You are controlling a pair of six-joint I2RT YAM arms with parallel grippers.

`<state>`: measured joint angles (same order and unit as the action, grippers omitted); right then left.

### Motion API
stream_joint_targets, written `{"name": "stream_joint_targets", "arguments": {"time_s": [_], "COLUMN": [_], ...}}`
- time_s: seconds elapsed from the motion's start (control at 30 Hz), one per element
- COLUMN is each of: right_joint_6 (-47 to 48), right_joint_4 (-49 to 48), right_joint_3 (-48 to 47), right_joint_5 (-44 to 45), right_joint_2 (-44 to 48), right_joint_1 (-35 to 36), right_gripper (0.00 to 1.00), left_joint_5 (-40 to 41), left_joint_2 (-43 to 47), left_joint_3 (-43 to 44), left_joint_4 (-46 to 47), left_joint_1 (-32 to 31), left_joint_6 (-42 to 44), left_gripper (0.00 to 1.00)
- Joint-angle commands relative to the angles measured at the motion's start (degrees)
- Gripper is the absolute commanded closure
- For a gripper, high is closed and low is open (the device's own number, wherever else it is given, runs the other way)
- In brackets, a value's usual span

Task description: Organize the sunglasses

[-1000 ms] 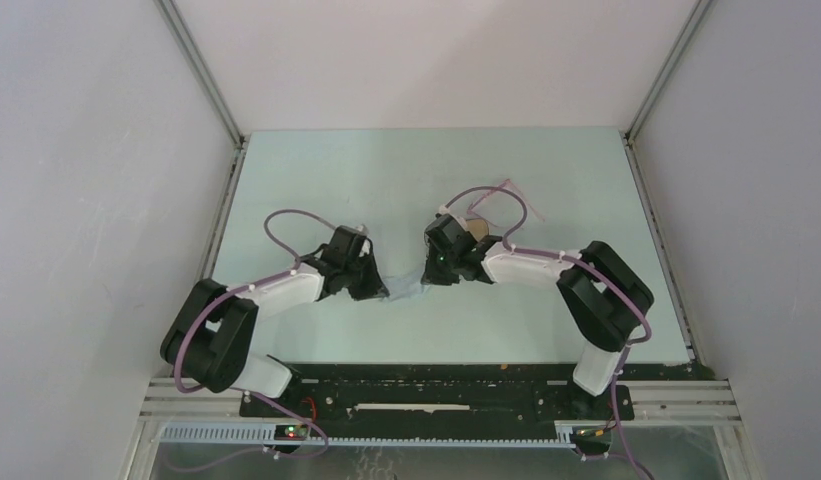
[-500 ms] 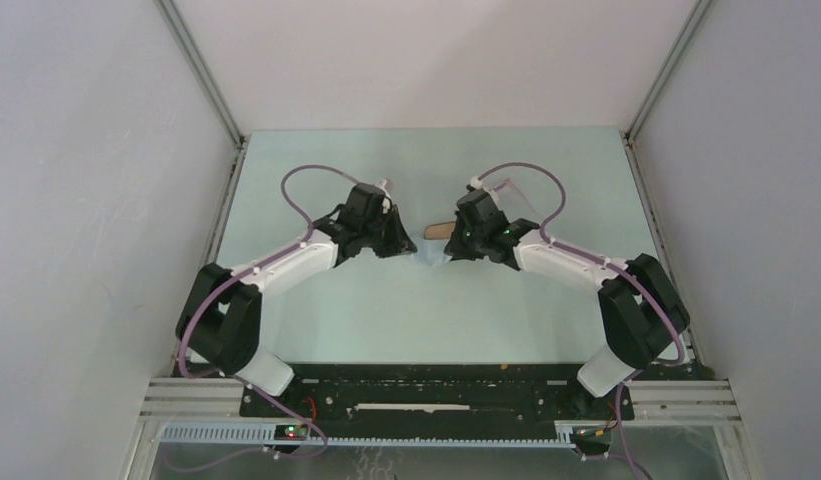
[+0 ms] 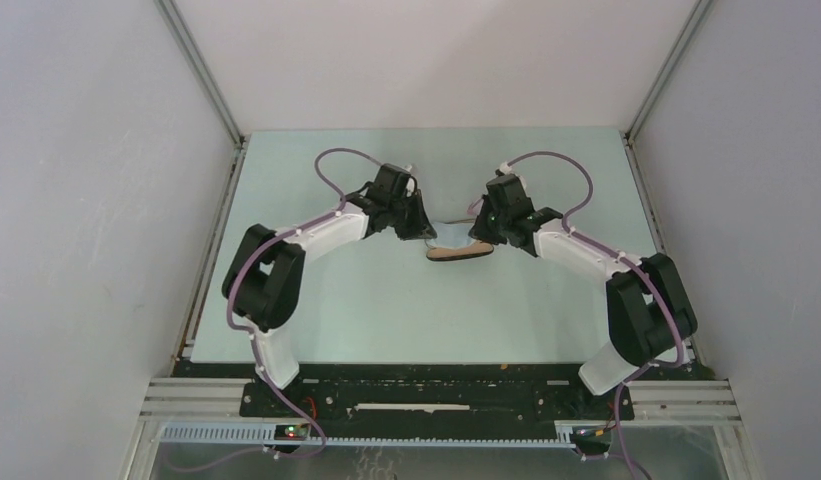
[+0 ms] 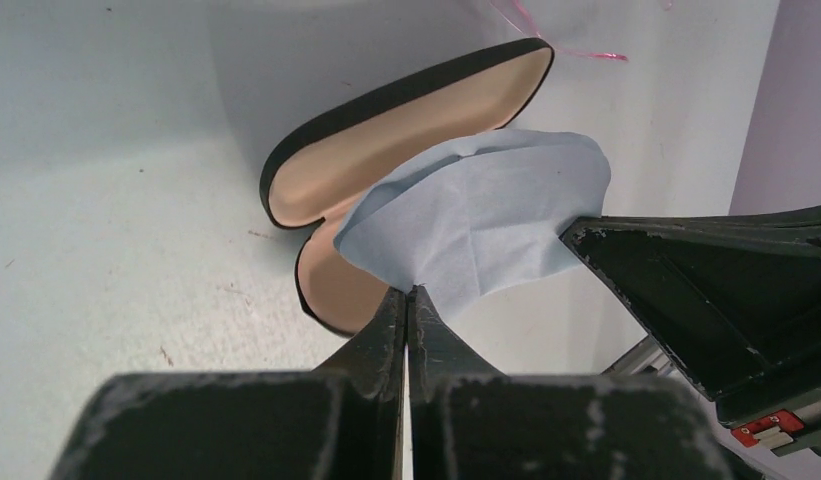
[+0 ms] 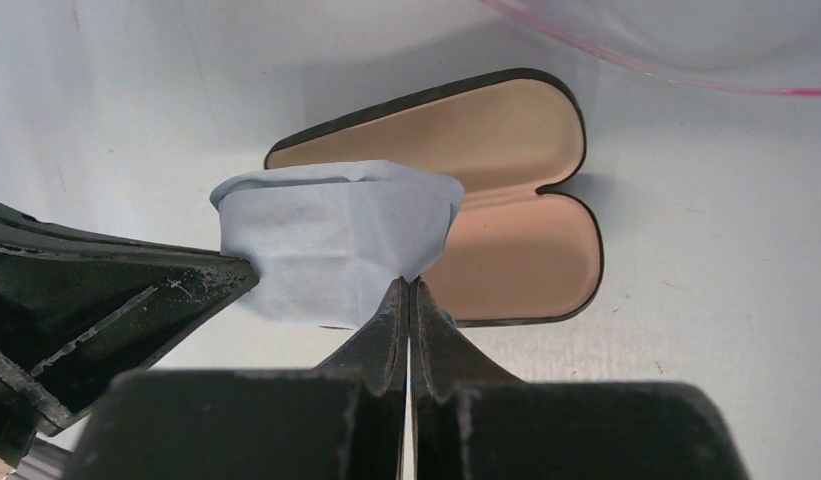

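Over the open case [image 5: 516,130] hangs the cloth [image 5: 326,240]; sunglasses [image 5: 686,60] lie seemingly outside.

The light blue cloth [image 5: 331,240] is held taut just above the open case [image 5: 516,200], pinched at one corner by the closed right gripper [image 5: 407,285] and at another by the left gripper [image 5: 252,269]. Beyond the case, the thin pink rim of the sunglasses [image 5: 686,82] is glimpsed.

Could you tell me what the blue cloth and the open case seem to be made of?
The cloth looks like thin matte fabric, maybe microfibre: it creases softly. The case looks stiff-shelled, black outside, with tan matte lining, perhaps suede-like.
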<state>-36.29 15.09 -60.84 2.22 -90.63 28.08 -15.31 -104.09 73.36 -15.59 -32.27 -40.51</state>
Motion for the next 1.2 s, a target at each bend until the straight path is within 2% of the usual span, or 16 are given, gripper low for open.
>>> {"name": "stream_joint_targets", "arguments": {"time_s": [0.0, 0.57, 1.17], "right_joint_6": [2.17, 4.41, 4.19], "right_joint_4": [-1.38, 0.86, -1.06], "right_joint_3": [-1.72, -1.69, 3.83], "right_joint_5": [-1.59, 0.49, 2.12], "right_joint_2": [-2.42, -6.88, -8.11], "right_joint_1": [-1.88, -3.55, -3.55], "right_gripper": [1.00, 1.00, 1.00], "left_joint_5": [-2.42, -2.72, -0.45], "left_joint_2": [-2.94, -9.25, -11.24], "left_joint_3": [4.93, 4.82, 2.16], "left_joint_4": [0.38, 0.92, 0.61], "left_joint_1": [-0.39, -2.58, -4.35], "left_joint_6": [0.55, 0.96, 2.79], "left_gripper": [1.00, 1.00, 1.00]}}
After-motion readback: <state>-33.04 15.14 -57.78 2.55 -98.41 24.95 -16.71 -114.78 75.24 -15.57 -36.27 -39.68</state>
